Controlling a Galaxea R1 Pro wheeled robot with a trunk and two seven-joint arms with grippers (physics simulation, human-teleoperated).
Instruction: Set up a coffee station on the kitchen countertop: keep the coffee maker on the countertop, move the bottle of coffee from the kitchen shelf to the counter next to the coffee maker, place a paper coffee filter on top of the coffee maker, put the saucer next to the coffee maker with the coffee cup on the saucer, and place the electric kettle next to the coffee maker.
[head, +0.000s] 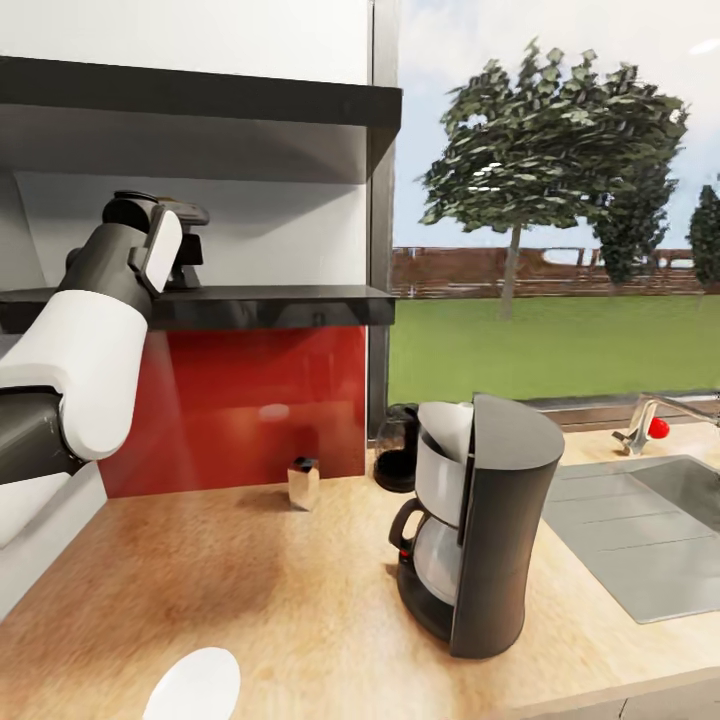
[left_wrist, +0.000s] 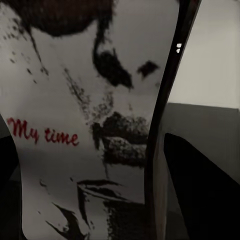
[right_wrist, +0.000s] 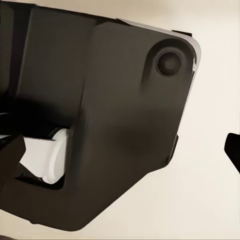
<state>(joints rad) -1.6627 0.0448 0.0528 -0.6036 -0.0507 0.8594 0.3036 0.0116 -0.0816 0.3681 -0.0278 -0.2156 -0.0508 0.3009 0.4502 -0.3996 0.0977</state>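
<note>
The bottle of coffee (left_wrist: 75, 125) shows close up in the left wrist view, its pale label reading "My time". My left gripper (head: 186, 250) is raised to the lower kitchen shelf (head: 270, 300) and shut on the bottle, with a dark finger (left_wrist: 205, 200) on each side. The black coffee maker (head: 495, 530) stands on the countertop (head: 280, 590) with a white paper filter (head: 447, 428) in its top. A dark kettle (head: 398, 448) sits just behind it. A white saucer (head: 195, 685) lies at the counter's near edge. My right gripper (right_wrist: 120, 150) hangs open away from the coffee maker (right_wrist: 115, 115).
A small shiny box (head: 303, 483) stands on the counter by the red backsplash (head: 250, 400). A steel sink (head: 640, 530) with a faucet (head: 650, 420) lies to the right. An upper shelf (head: 200, 100) overhangs the lower one. A window is behind the sink.
</note>
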